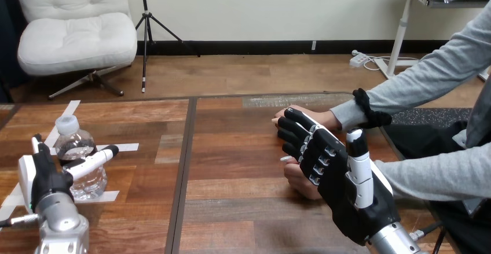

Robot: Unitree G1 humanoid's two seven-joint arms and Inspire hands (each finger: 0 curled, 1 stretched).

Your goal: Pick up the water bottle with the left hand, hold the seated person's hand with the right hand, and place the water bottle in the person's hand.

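Standing upright at the desk's [231,150] near left edge, the water bottle [81,173] was flanked by the left hand [46,179], fingers [95,158] spread and straight, one laid across the bottle's front. The right hand [347,190] was stretched flat over the person's nearer hand [301,187]; no grip could be seen.
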